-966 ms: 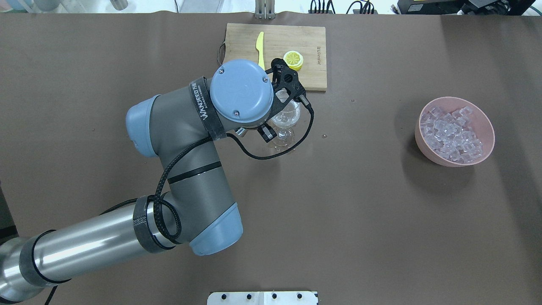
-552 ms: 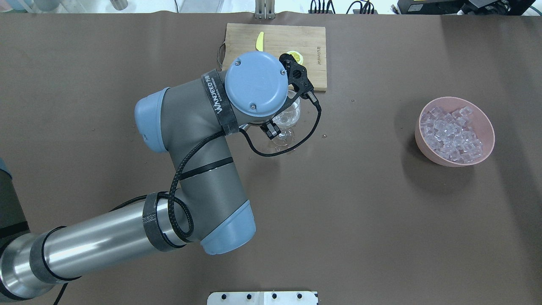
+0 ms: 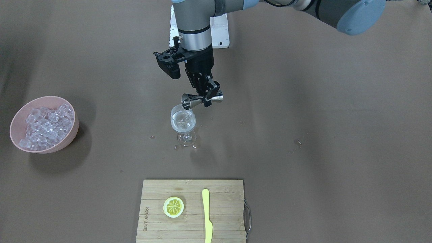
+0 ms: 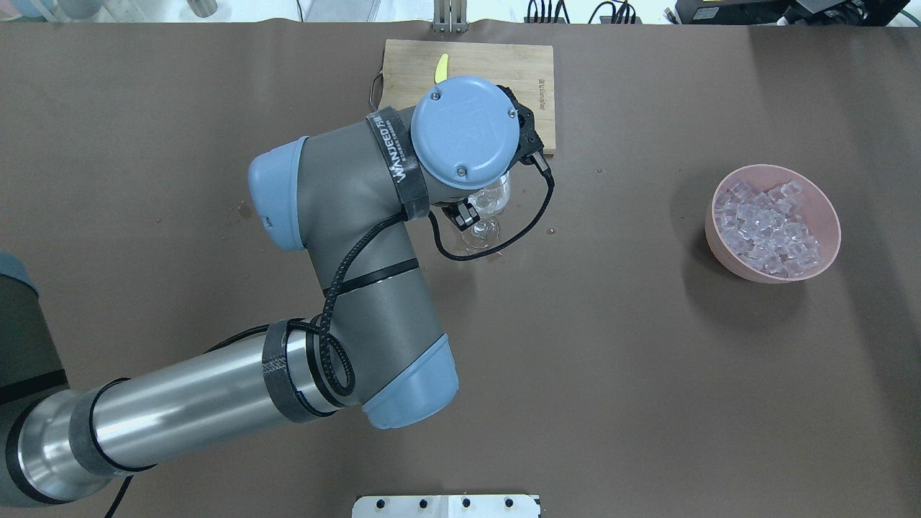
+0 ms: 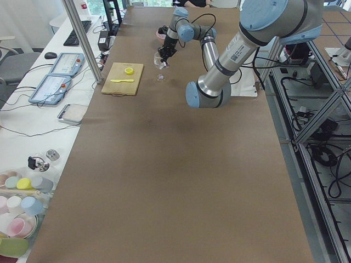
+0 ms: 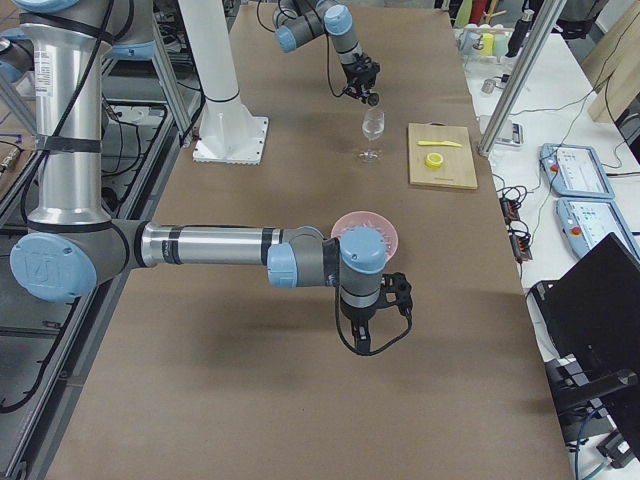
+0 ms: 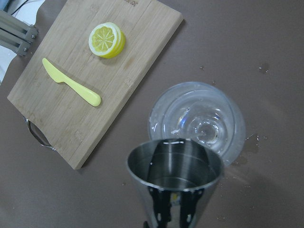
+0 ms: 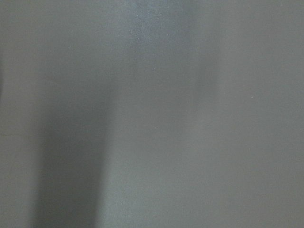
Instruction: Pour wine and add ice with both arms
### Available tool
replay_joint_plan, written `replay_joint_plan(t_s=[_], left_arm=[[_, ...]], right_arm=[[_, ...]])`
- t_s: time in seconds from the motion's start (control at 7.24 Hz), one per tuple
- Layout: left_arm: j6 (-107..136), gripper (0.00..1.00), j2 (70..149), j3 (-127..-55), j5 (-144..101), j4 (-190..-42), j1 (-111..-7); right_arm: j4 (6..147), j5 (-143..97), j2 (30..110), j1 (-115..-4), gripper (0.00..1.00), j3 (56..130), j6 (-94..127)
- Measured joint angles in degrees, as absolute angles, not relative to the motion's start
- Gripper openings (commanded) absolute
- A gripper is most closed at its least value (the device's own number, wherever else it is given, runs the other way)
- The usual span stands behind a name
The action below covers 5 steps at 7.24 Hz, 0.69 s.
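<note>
My left gripper (image 3: 206,96) is shut on a steel jigger (image 3: 194,99) and holds it tipped on its side, mouth right over the rim of the wine glass (image 3: 183,123). The glass stands upright mid-table with a little clear wine (image 3: 182,122) in its bowl. The left wrist view shows the jigger's mouth (image 7: 173,175) just before the glass (image 7: 197,121). The ice (image 3: 45,126) fills a pink bowl (image 3: 72,133) far to one side. My right arm's wrist (image 6: 362,262) hangs over the table near that bowl; I cannot tell whether its gripper is open or shut.
A wooden cutting board (image 3: 226,209) lies beyond the glass, with a lemon half (image 3: 173,206) and a yellow knife (image 3: 206,216) on it. Water drops dot the mat around the glass foot. The white stand base (image 3: 219,30) sits by the robot.
My left wrist has moved right and towards the cutting board in the overhead view, turning over the glass. It now hides the lemon half.
</note>
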<state>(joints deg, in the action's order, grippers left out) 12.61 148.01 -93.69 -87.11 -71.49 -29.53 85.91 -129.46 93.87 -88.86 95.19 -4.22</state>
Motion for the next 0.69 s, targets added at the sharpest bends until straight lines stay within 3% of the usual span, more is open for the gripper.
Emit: replay_joint_plan(t_s=[0.69], left_arm=[[11.00,0.00,151.69,-89.65,-83.16,-66.00,-29.31]], right_arm=[[85.92,-129.48,93.87,-88.86,1.00,95.04,-4.22]])
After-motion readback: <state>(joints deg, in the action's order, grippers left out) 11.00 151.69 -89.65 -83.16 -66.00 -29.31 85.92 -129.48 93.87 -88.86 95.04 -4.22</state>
